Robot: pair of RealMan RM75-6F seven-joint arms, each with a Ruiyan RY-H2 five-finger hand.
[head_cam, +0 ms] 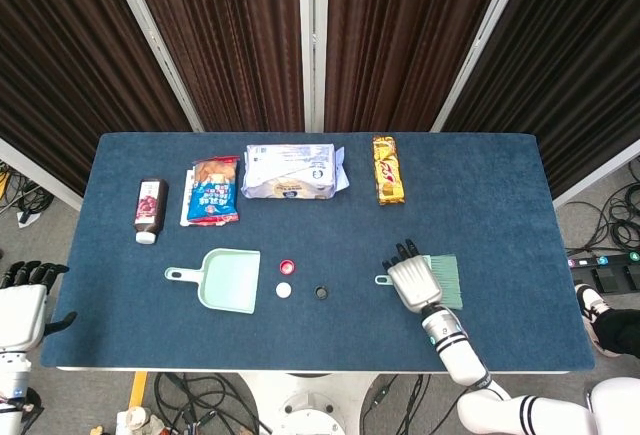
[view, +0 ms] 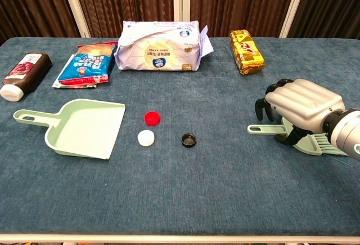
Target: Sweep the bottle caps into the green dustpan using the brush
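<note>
Brush, pale green plastic, lies flat at right of centre on the blue felt desk; long axis left-right, handle pointing left toward the caps, bristles right. Right hand sits over its body, fingers curled down around it; whether it grips, cannot tell. Three round caps, red, white, black, lie between brush and dustpan, whose open mouth faces right. Left hand sits off the desk at lower left, fingers apart.

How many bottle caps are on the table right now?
3: the red cap lies nearest the green dustpan, the white cap just in front of it, and the black cap further right. None looks hidden.
</note>
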